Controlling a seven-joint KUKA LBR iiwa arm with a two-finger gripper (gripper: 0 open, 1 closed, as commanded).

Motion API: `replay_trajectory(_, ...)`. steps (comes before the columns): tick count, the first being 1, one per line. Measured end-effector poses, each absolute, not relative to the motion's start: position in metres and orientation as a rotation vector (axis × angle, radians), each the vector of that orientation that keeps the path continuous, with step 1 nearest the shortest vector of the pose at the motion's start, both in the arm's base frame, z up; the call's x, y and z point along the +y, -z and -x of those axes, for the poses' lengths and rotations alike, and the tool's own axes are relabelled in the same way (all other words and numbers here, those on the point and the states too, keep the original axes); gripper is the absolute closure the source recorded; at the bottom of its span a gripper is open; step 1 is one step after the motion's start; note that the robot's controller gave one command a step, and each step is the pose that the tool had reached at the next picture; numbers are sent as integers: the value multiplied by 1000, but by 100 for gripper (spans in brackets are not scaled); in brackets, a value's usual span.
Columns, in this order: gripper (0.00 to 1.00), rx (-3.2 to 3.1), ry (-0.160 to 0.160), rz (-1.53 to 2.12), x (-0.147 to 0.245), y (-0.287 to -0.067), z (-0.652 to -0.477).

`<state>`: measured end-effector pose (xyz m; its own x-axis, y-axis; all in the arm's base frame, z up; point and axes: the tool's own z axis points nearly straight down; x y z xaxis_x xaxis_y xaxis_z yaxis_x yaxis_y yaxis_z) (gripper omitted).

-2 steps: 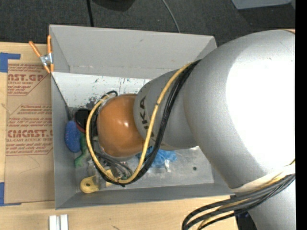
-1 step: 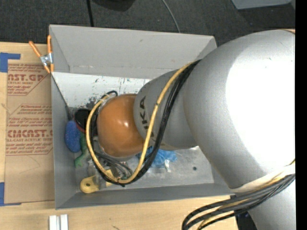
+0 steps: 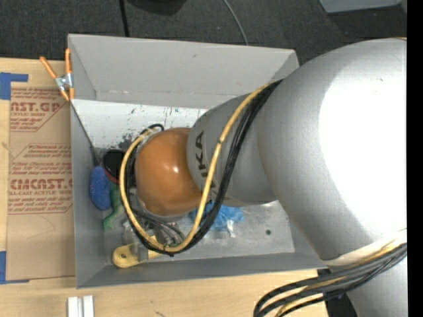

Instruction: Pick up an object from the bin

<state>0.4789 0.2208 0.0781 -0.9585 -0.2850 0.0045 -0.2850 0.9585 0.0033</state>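
Observation:
A little of my gripper's body [image 3: 157,230] shows as dark metal under the orange cover, low over the bin's left front part. Just left of it lies a green thing [image 3: 111,218]. A blue oval thing [image 3: 100,188] rests against the left wall above that. A yellow ring-ended thing [image 3: 127,255] lies in the front left corner, close below the gripper. To the right, a light blue crumpled thing [image 3: 228,216] sticks out from under the arm. A black thing [image 3: 112,158] sits near the left wall, further back.
The arm with its orange cover and looped yellow and black cables hides much of the bin floor. The bin's back wall and far floor strip are bare metal with dark scuffs. The left and front walls stand close to the gripper.

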Motion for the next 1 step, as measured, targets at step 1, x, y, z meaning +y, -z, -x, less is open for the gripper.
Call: replay_trajectory(1,100,-3102,2,-451,221,-110,-478)
